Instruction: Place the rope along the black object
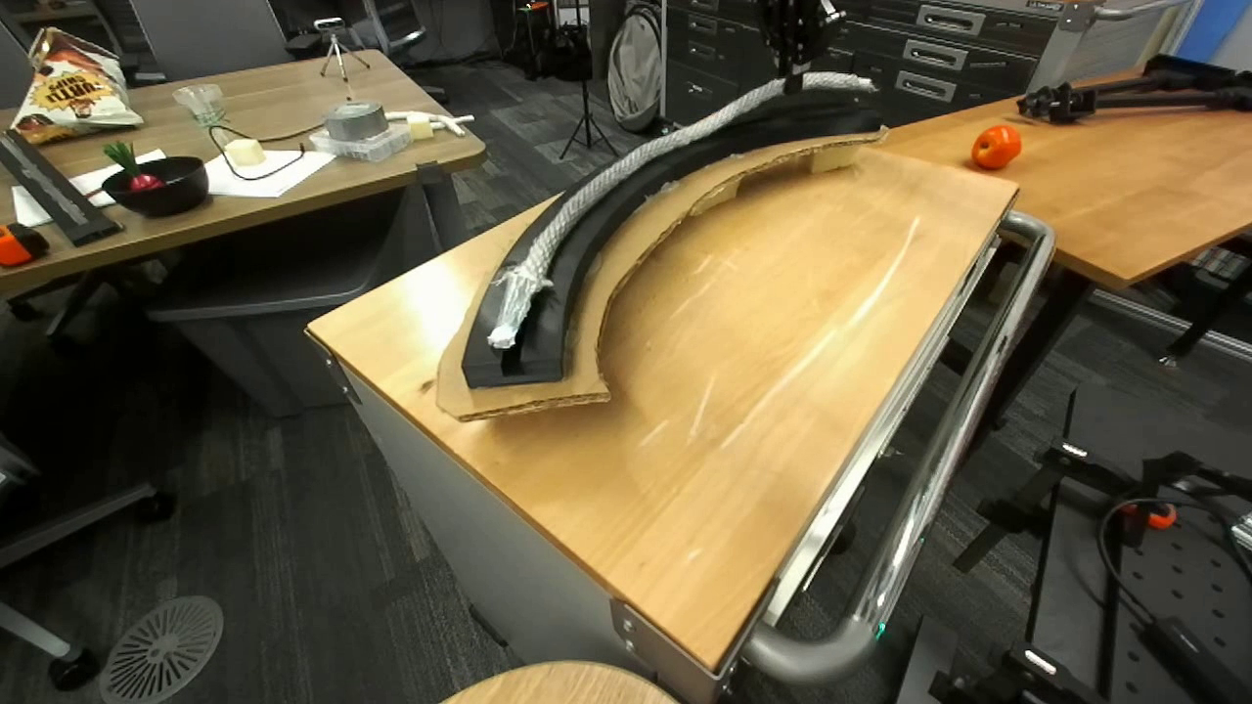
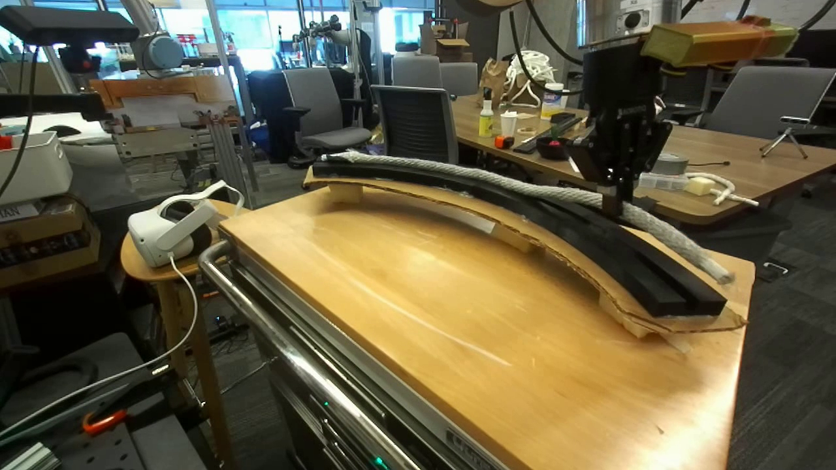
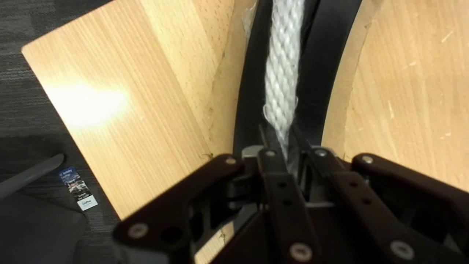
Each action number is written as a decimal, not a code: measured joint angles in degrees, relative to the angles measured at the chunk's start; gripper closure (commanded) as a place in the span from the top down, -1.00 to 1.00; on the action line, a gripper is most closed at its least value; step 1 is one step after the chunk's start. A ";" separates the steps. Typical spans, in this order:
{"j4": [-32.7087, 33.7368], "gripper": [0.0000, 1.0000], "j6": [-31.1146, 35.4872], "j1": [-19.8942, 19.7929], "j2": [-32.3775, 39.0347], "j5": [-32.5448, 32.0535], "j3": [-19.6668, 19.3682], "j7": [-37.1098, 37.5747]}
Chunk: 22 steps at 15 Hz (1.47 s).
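Whitish rope [image 3: 284, 62], clamped in pincer [image 3: 279, 132], over black strip [image 3: 318, 77]

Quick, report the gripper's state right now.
Gripper: closed, holding the rope.

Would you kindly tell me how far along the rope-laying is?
Already done, it seems: the rope has its taped end lying over the black strip. In hand: the claw grips the rope nearer its free end. Left to do: that free end, apart from the strip in both exterior views, needs laying along it.
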 measured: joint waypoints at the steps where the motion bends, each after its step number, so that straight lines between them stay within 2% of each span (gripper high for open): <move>1: 0.08 -0.94 -0.42 0.09 0.18 0.00 0.00 0.00; 14: 1.35 -0.94 -2.83 0.74 2.61 0.25 0.24 0.00; 15: 1.40 -0.87 -2.83 0.74 2.61 0.39 0.26 0.00; 16: 1.46 -0.28 -2.83 0.74 2.61 0.54 0.26 0.00; 17: 1.51 -0.90 -2.85 0.74 2.61 0.73 0.26 0.00; 18: 1.56 -0.86 -2.90 0.74 2.61 1.05 0.26 0.00; 20: 1.69 -1.00 -3.17 0.73 2.61 1.68 0.25 0.02; 22: 1.80 -0.95 -4.17 0.72 2.61 2.51 0.24 0.29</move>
